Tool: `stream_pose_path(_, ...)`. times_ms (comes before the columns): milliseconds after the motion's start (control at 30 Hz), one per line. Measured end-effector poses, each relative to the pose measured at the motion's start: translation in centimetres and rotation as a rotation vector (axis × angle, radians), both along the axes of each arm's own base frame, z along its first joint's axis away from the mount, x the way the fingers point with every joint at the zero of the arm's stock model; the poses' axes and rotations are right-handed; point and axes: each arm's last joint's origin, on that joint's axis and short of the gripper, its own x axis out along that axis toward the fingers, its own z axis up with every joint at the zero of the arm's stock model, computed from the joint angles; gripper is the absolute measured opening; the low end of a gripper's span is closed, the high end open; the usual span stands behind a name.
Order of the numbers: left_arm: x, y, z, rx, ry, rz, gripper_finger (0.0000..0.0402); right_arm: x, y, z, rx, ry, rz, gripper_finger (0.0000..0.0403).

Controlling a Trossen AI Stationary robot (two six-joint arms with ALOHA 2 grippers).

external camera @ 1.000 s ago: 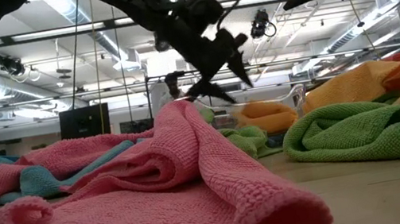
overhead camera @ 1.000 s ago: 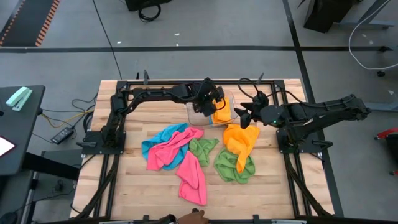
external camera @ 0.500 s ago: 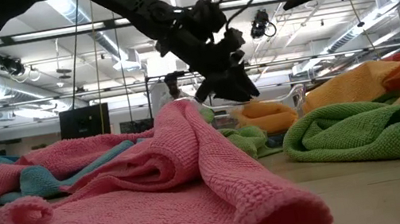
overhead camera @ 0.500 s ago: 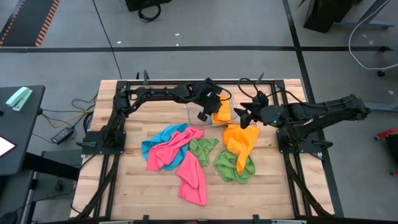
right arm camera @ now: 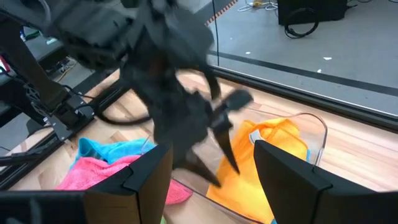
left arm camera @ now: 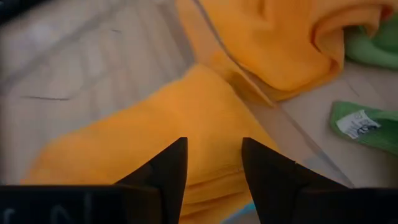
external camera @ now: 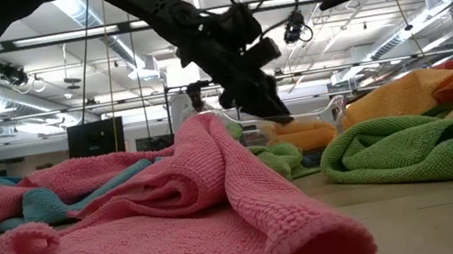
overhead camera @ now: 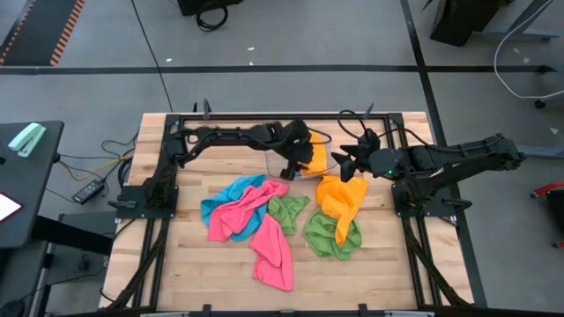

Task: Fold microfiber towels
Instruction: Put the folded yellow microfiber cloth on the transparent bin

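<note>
Left gripper [overhead camera: 297,163] reaching down into the clear plastic tray [overhead camera: 275,164] near the far edge of the table [overhead camera: 211,264], its jaws parted with a gap between the fingertips [left arm camera: 166,167]; the folded orange towel [left arm camera: 186,124] in the tray lies directly beneath and between them, not yet pinched. Right gripper [overhead camera: 345,161] hanging above the table just right of the tray, jaws standing apart and holding nothing. A second, loose orange towel [overhead camera: 339,195] lies beside the tray below the right gripper, overlapping a green towel [overhead camera: 330,236]. Toward the table's middle lie a smaller green towel [overhead camera: 286,211], two pink towels [overhead camera: 273,255] and a blue towel [overhead camera: 220,201], heaped together.
</note>
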Motion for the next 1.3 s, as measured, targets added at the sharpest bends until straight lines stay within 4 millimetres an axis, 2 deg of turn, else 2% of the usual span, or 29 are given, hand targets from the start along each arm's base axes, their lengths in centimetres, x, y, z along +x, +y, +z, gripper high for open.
stream_pose_path(100, 0.5, -0.6, -1.2, 0.042, 0.021, -0.026, 0.0167, 0.0, 0.0, 0.0, 0.002, 0.000, 0.004, 0.0235)
stream_pose_path(267, 0.9, -1.4, -1.4, 0.109, 0.022, -0.059, 0.0186, 0.0, 0.1, 0.0, 0.013, -0.002, 0.017, 0.0235)
stream_pose_path(367, 0.7, -1.6, -0.5, 0.129, 0.015, -0.063, 0.0191, 0.0, 0.1, 0.0, 0.014, -0.002, 0.017, 0.0235)
stream_pose_path(567, 0.7, -0.3, 3.4, 0.133, -0.086, -0.016, 0.0184, 0.0, 0.1, 0.0, 0.014, -0.002, 0.018, 0.0235)
stream_pose_path(767, 1.0, 2.0, 3.9, 0.022, -0.187, 0.119, 0.0169, 0.0, 0.1, 0.0, 0.013, -0.002, 0.018, 0.0235)
stream_pose_path(1000, 1.6, 3.0, 2.0, -0.032, -0.183, 0.187, 0.0151, 0.1, 0.1, 0.0, 0.013, -0.003, 0.018, 0.0235)
stream_pose_path(1167, 1.9, 3.2, -0.7, 0.013, -0.109, 0.237, 0.0136, 0.2, 0.2, 0.0, 0.015, -0.009, 0.022, 0.0235)
stream_pose_path(1300, 1.6, 3.4, -1.2, 0.010, -0.060, 0.251, 0.0126, 0.3, 0.3, 0.0, 0.016, -0.017, 0.029, 0.0235)
